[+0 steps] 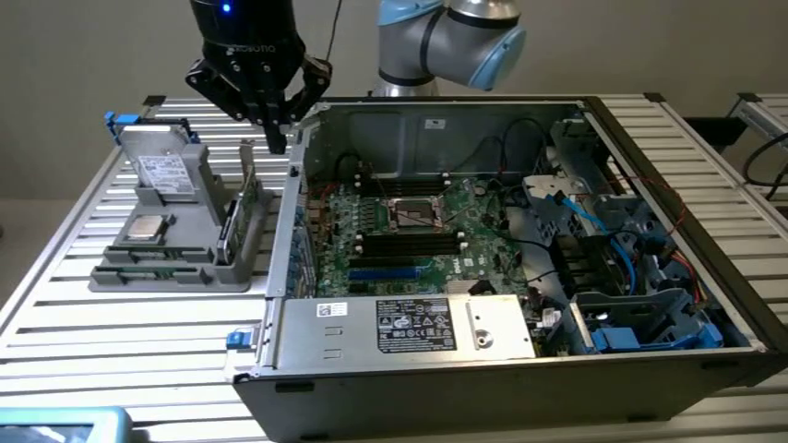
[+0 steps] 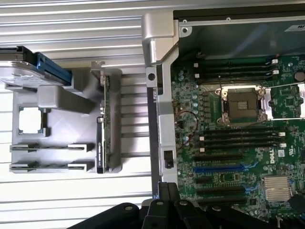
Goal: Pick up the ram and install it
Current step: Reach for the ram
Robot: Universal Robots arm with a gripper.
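Pressed together on nothing, the pincer (image 1: pixel 276 138) hangs over the open computer case's (image 1: pixel 369 365) edge, apart from the ram (image 2: pixel 47 148) in the grey holder (image 1: pixel 185 233).

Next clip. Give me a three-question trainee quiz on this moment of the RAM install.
1. True or false: the gripper is carrying something.
2. Where does the silver processor chip sit? A) in the motherboard socket B) in the gray holder C) on the table slats
3. The gripper hangs above the gap between which two things?

Key: 1 false, it is shut and empty. 2 B. 3 the gray holder and the computer case.
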